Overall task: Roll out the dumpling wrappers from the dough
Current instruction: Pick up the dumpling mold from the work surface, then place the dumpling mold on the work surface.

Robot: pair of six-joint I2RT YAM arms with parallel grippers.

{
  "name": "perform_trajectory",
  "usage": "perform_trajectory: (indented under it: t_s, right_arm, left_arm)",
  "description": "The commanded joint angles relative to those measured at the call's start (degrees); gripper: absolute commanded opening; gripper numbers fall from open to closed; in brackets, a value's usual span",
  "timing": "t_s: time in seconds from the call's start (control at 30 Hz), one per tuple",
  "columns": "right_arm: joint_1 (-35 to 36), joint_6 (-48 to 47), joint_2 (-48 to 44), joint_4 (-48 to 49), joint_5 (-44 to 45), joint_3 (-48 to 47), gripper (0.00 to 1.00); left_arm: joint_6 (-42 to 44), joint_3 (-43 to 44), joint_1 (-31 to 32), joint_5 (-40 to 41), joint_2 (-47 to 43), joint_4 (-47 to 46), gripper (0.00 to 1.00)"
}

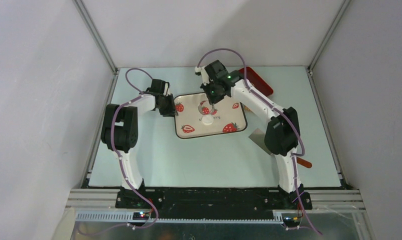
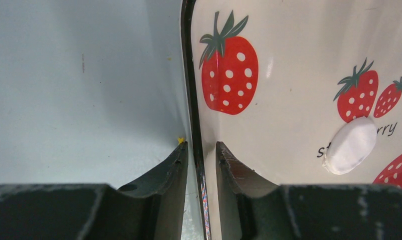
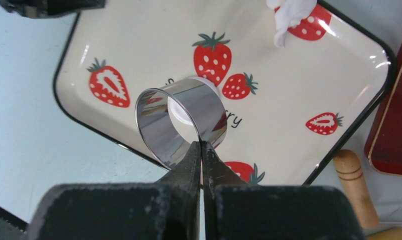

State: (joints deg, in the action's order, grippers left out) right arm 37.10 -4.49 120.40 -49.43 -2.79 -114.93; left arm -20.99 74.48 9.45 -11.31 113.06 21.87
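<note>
A cream tray printed with strawberries (image 1: 229, 114) lies mid-table. My left gripper (image 2: 201, 146) straddles its black left rim (image 2: 191, 90), one finger outside and one inside, and is part open. A flat white roundish dumpling wrapper (image 2: 350, 146) lies near the tray's middle (image 1: 207, 120). My right gripper (image 3: 201, 144) is shut on the wall of a shiny metal ring (image 3: 159, 125), held tilted just over the wrapper; white shows through the ring's opening (image 3: 180, 108). A torn lump of dough (image 3: 291, 15) lies by a strawberry towards the tray's far side.
A dark red tray (image 1: 259, 80) lies behind the right arm, its edge close to the strawberry tray (image 3: 394, 125). A wooden rolling pin (image 3: 354, 185) lies beside the strawberry tray's corner. A grey scraper (image 1: 259, 137) and an orange-handled tool (image 1: 304, 162) lie at the right.
</note>
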Motion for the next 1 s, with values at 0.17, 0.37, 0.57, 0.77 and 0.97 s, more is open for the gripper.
perform_trajectory:
  t_s: [0.17,0.37,0.57,0.77,0.97]
  right_arm:
    - [-1.06,1.54,-0.39,-1.75,-4.37,-9.47,0.0]
    - [-0.87,2.8,6.44,0.14,-4.93,-17.49,0.0]
    - [-0.1,4.74,13.74,4.48,-5.12,-22.39,0.0]
    - [-0.95,10.21,18.2,8.63,-7.87,-23.19,0.0]
    - [-1.66,15.15,22.63,9.25,-11.85,-25.37,0.0]
  left_arm:
    - [0.44,-0.25,-0.31,1.37,0.94,2.18,0.33]
    - [0.34,-0.29,-0.3,1.46,0.86,2.19,0.33]
    - [0.37,-0.35,-0.38,1.35,0.85,2.21,0.33]
    - [0.18,-0.23,-0.63,0.72,1.06,2.17,0.33]
    - [0.0,-0.13,-0.98,0.07,1.31,2.21,0.33]
